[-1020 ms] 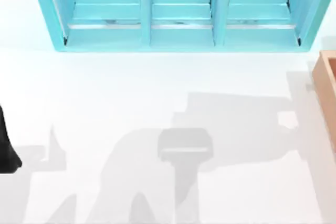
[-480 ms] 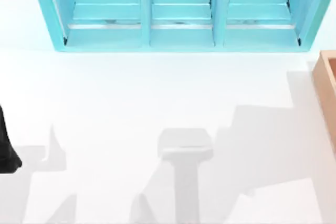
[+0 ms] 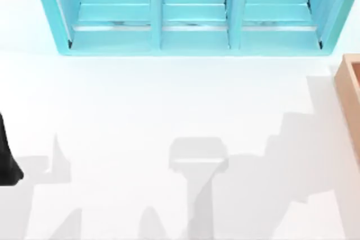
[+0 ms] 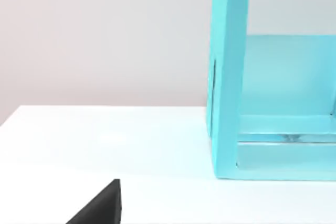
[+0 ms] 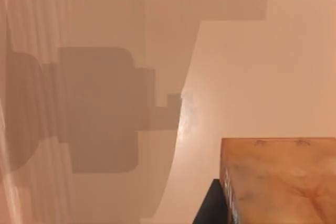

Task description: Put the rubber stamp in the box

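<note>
left arm: a black part of it (image 3: 7, 158) sits at the left edge of the counter (image 3: 140, 105) in the top view, parked, well apart from everything else.
left gripper: a black wedge (image 4: 102, 208) juts into the left wrist view low over the white counter; whether this gripper is apart or together, i cannot tell.
right gripper: whether it is apart, together or clamped on anything, i cannot tell.
rubber stamp: an orange-tan, glossy, mottled block face (image 5: 281, 182) lies very close to the right wrist camera, with a straight upper edge and a square corner. a dark part (image 5: 210, 211) touches its side. whether that part grips it, i cannot tell.
behind the stamp: a smooth flat surface crossed by large, blocky shadows.
box: light tan thick wall (image 3: 347, 91) at the right edge of the top view, cut off by the frame, with a darker brownish strip of its inside beside the wall. it stands on the counter near the right end of the shelf unit, not touching it.
shelf unit: turquoise (image 3: 194, 37), along the far side of the counter, three open compartments side by side; its end wall also stands upright in the left wrist view.
counter shadows: a grey, square-headed shadow (image 3: 198, 158) lies mid-counter, with wider stepped shadows towards the right.
</note>
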Action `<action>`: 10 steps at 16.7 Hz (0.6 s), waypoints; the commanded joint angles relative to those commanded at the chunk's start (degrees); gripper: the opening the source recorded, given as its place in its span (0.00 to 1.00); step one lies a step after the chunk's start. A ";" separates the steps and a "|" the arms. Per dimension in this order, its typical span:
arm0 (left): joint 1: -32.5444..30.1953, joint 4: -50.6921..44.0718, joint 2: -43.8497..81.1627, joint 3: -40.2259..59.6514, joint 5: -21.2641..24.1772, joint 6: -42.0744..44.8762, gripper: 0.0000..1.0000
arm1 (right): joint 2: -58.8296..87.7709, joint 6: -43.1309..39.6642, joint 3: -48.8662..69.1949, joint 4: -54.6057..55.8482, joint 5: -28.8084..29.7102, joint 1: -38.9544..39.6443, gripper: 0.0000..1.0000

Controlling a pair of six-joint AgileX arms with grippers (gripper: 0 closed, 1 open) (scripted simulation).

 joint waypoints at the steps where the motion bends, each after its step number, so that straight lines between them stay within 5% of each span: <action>1: 0.00 0.00 0.00 0.00 0.00 0.00 1.00 | 0.18 -0.03 -1.63 1.66 0.00 0.04 0.00; 6: 0.00 0.00 0.00 0.00 0.00 0.00 1.00 | 0.31 -0.04 -3.07 3.13 -0.04 0.07 0.00; 10: 0.00 0.00 0.00 0.00 0.00 0.00 1.00 | 0.31 -0.04 -3.07 3.13 -0.04 0.07 0.30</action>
